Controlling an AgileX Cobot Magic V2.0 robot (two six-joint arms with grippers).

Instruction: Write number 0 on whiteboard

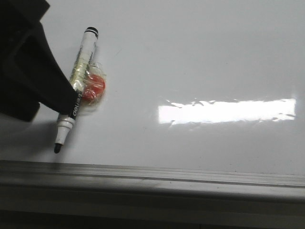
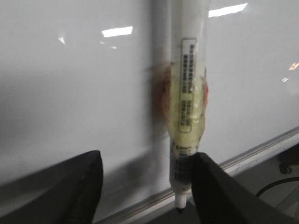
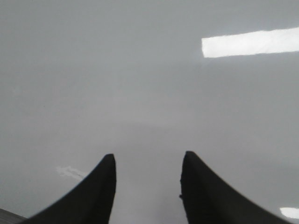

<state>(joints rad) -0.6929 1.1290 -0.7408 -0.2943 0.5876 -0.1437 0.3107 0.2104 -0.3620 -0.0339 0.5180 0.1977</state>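
The whiteboard (image 1: 190,57) is glossy white and fills most of the front view, with its grey rail (image 1: 152,174) along the near edge. No drawn number 0 shows on it. A white marker (image 1: 78,86) with an uncapped black tip lies against the board at the left, taped to a red round magnet (image 1: 94,87). My left gripper (image 2: 147,168) is open around the marker (image 2: 187,93). One finger (image 2: 210,186) is right beside the barrel and the other is well apart. My right gripper (image 3: 147,161) is open and empty over bare board (image 3: 140,70).
A bright rectangular light glare (image 1: 226,110) lies on the board right of centre. The left arm's black body (image 1: 24,62) covers the board's left corner. Floor and a cable (image 2: 280,182) show beyond the rail.
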